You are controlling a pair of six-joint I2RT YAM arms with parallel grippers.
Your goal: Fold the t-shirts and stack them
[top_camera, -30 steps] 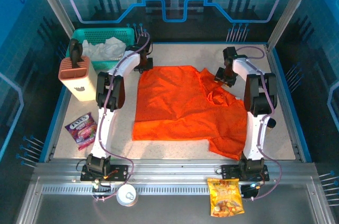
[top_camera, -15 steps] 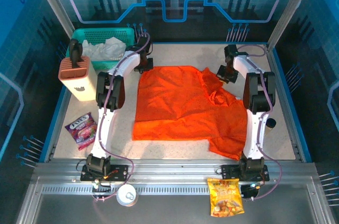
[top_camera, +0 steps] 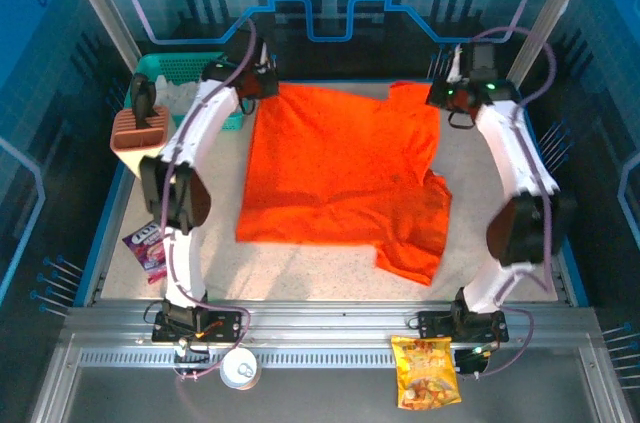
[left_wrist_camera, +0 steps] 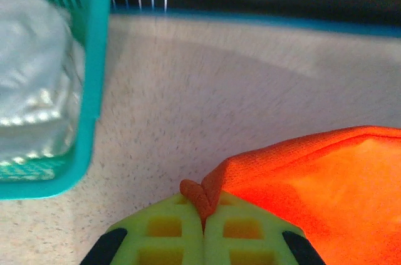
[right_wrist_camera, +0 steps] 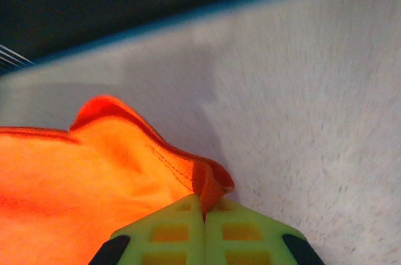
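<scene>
- Both arms have lifted straight up since 1 s ago, and the R gripper (right_wrist_camera: pixel 203 218) went from apart to closed.
- R gripper now: fingers together, clamped on a bunched far-right corner of the t-shirt (top_camera: pixel 340 173).
- L gripper (left_wrist_camera: pixel 203 230): fingers together, pinching the far-left corner of the t-shirt, near the teal basket (left_wrist_camera: pixel 94 89).
- T-shirt's far edge is lifted off the counter (top_camera: pixel 490 233), hanging btwn the grippers, w/ one sleeve sticking out near-right.
</scene>
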